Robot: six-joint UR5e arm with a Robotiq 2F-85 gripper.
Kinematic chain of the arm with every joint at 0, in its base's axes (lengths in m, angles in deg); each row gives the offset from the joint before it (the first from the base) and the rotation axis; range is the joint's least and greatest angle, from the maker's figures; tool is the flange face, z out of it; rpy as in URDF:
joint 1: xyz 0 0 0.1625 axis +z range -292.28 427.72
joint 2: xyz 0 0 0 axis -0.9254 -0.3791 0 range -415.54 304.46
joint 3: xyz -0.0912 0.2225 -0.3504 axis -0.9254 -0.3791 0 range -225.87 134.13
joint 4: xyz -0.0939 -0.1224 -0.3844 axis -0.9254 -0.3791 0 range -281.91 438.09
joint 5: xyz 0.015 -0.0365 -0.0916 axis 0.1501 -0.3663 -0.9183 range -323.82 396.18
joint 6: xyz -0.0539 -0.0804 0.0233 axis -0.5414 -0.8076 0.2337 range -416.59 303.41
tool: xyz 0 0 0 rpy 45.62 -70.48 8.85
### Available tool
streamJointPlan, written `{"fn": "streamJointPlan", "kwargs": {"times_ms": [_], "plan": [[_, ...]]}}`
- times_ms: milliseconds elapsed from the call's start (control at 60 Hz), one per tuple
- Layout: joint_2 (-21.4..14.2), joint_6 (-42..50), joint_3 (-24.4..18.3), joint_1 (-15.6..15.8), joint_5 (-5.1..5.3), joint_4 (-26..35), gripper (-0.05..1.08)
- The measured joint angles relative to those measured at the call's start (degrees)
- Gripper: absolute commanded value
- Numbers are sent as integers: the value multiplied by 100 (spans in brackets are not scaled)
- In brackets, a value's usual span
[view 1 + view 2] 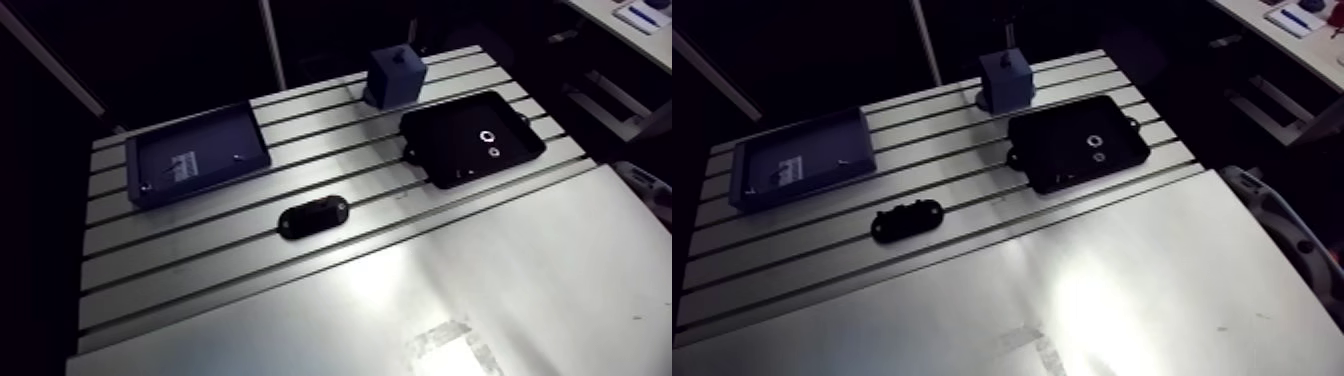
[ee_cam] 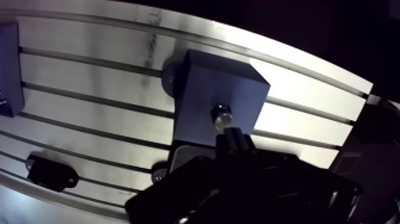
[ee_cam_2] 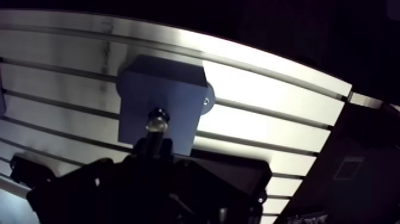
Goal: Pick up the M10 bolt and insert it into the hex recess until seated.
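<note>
Arm view
- Tabletop (image 1: 200, 250): you have slotted aluminium across the far part and a smooth plate (image 1: 560, 260) nearer the camera, with a pale tape patch (image 1: 450, 345) on it.
- Blue block (image 1: 395, 75): it stands close to the tabletop's far edge.
- Black tray (image 1: 440, 165): it lies just beside the block on the near side, so your room is tight there. Two pale rings (image 1: 487, 136) lie inside.
- Blue tray (image 1: 190, 122): it sits by the side edge, well apart from the block.
- Black oval part (image 1: 313, 217): it lies alone on the slots between the two trays, nearer the plate.
- Open room: your widest bare stretch is the plate. A narrower lane of slots runs between the trays.

Wrist view
- Bolt (image 2: 222, 118): it shows at the middle of the block's top face, shiny end toward you. You cannot tell whether it is seated.
- End effector (image 2: 231, 138): it is dark and reaches right up to the bolt. You cannot tell whether it is closed, open or gripping the bolt.
- Edges: the tabletop's far edge runs just beyond the block.
</note>
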Motion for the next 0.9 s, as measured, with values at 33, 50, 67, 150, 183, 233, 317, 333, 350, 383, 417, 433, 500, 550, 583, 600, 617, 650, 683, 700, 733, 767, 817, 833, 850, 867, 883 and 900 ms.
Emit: {"fn": "streamJointPlan", "kwargs": {"times_ms": [33, 50, 67, 150, 183, 233, 317, 333, 350, 383, 417, 433, 500, 550, 583, 600, 617, 650, 683, 700, 733, 767, 817, 833, 850, 867, 883, 900], "plan": [[0, 0, -2, 0, 0, 0, 103], [0, 0, -4, 1, 0, 0, 103], [0, 0, -5, 1, 0, 0, 103], [-2, -2, -13, 2, 0, 0, 103], [-3, -3, -15, 2, 0, 0, 103], [-5, -5, -20, 3, 1, 0, 103], [-8, -7, -26, 5, 0, 0, 103], [-9, -7, -27, 5, 0, 0, 103], [-9, -8, -28, 6, 0, 0, 103], [-10, -7, -27, 8, 1, 0, 103], [-10, -7, -26, 9, 3, 0, 102], [-10, -7, -25, 10, 3, 0, 103], [-10, -4, -21, 19, 5, 0, 103], [-11, -2, -18, 28, 6, 0, 102], [-11, 0, -15, 34, 6, 0, 102], [-11, 1, -13, 38, 7, 0, 102], [-11, 1, -12, 40, 7, 0, 102], [-11, 4, -8, 45, 8, 0, 102], [-11, 7, -4, 50, 8, -1, 102], [-12, 8, -2, 52, 8, -2, 102], [-11, 15, 1, 55, 8, -3, 102], [-12, 22, 5, 56, 9, -4, 102], [-11, 34, 10, 59, 9, -5, 102], [-11, 38, 11, 60, 9, -6, 102], [-11, 46, 14, 60, 9, -8, 102], [-11, 49, 15, 61, 9, -9, 102], [-10, 52, 16, 61, 9, -10, 102], [-10, 56, 18, 61, 9, -12, 102]]}}
